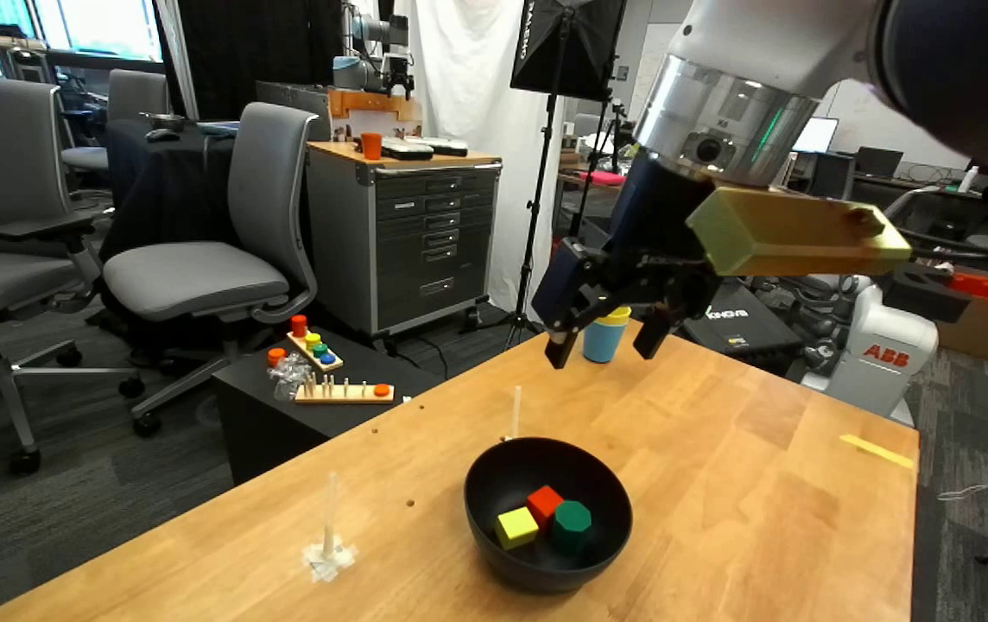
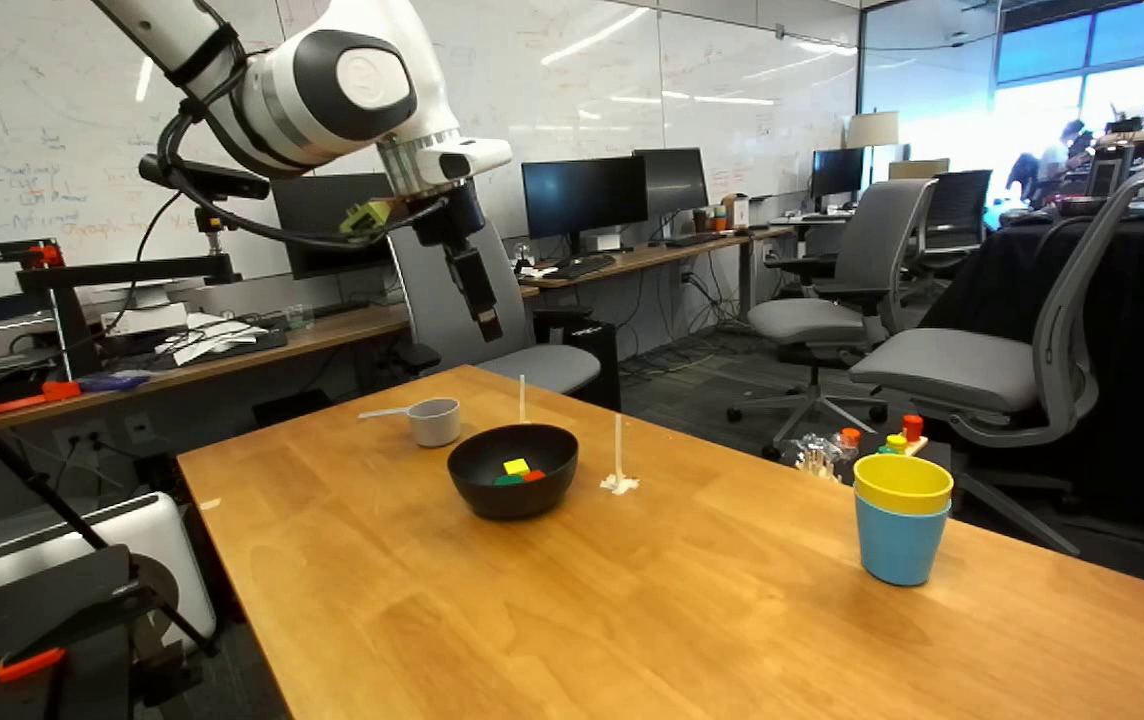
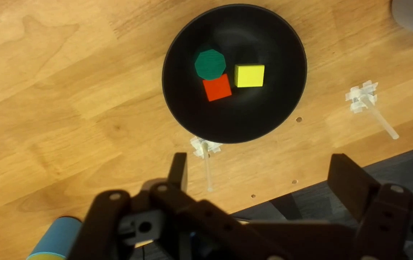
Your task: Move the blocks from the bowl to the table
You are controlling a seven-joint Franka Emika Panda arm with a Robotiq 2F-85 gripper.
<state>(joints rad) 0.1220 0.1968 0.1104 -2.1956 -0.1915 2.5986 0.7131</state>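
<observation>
Since the green block (image 3: 210,65) and red block (image 3: 217,87) look in contact, the yellow block (image 3: 250,76), rightmost in the wrist view, seems the best first pick: descend straight, keeping the parted, empty jaws off the rim of the black bowl (image 3: 253,119). All three lie inside it, below the jaws, not between them.

Wrist view: surface (image 3: 73,133) is lying open at left; bowl (image 3: 242,122) is facing upward at upper centre, leaving overhead access. One rod (image 3: 207,166) is standing just beside it, another rod (image 3: 381,118) at right; measuring cup (image 3: 407,16) is blocking upper right, blue-and-yellow cup (image 3: 56,236) lower left.
</observation>
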